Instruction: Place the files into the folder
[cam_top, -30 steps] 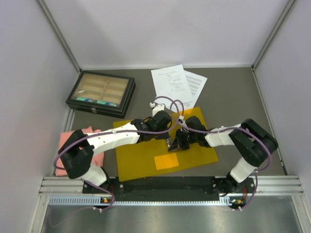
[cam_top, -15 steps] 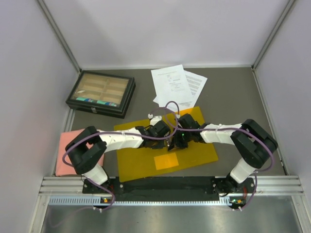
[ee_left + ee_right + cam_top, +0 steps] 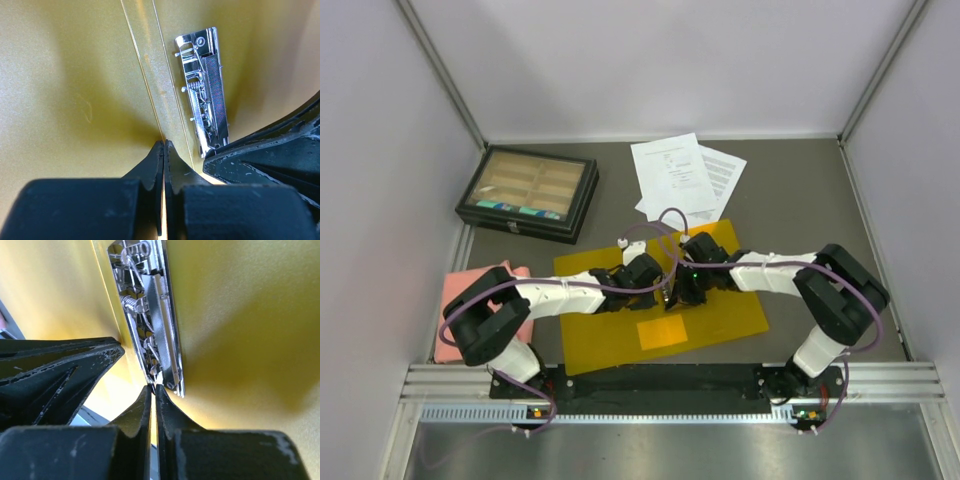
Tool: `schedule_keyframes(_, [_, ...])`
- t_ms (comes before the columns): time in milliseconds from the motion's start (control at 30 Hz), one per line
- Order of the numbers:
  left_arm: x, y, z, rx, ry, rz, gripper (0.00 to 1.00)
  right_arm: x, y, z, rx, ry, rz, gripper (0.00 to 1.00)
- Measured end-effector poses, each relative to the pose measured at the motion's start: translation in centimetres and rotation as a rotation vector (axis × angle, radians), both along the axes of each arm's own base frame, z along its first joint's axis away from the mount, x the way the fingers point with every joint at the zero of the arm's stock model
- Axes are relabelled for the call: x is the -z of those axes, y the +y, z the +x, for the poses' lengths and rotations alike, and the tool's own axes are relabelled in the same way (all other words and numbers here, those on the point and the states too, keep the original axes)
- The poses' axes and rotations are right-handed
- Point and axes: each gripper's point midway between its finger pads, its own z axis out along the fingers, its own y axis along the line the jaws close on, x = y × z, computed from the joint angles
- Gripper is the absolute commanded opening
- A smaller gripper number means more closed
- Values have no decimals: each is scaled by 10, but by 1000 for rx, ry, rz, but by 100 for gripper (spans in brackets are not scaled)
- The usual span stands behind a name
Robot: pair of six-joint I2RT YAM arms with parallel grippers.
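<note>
The yellow-orange folder (image 3: 610, 335) lies flat on the table in front of the arms, with its orange inner pocket (image 3: 662, 333) near the front edge. The files (image 3: 675, 175), white printed sheets, lie behind it, apart from both grippers. My left gripper (image 3: 666, 294) and right gripper (image 3: 676, 297) meet tip to tip over the folder's middle. In the left wrist view the left gripper (image 3: 163, 145) is shut, with its tips on the folder's crease beside the metal clip (image 3: 205, 95). In the right wrist view the right gripper (image 3: 153, 386) is shut, with its tips at the end of the clip (image 3: 150, 315).
A black compartment box (image 3: 527, 192) stands at the back left. A pink cloth (image 3: 448, 305) lies at the left under the left arm. Walls close in the table on the left, back and right. The right gripper's black body (image 3: 280, 155) fills the lower right of the left wrist view.
The left gripper has moved forward and down onto the folder's middle. The right gripper has turned slightly in place. Folder and files have not moved.
</note>
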Motion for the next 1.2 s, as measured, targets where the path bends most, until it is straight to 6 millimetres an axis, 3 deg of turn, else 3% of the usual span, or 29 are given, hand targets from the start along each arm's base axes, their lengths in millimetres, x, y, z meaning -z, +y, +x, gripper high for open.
schedule_keyframes(233, [0,-1,0,2,-1,-7,0,-5,-2,3,-4,8,-59,0])
schedule_keyframes(667, [0,2,-1,4,-3,1,0,9,-5,1,-5,94,-131,0])
schedule_keyframes(1200, [0,2,-1,61,-27,19,0,4,-5,3,-91,219,-246,0])
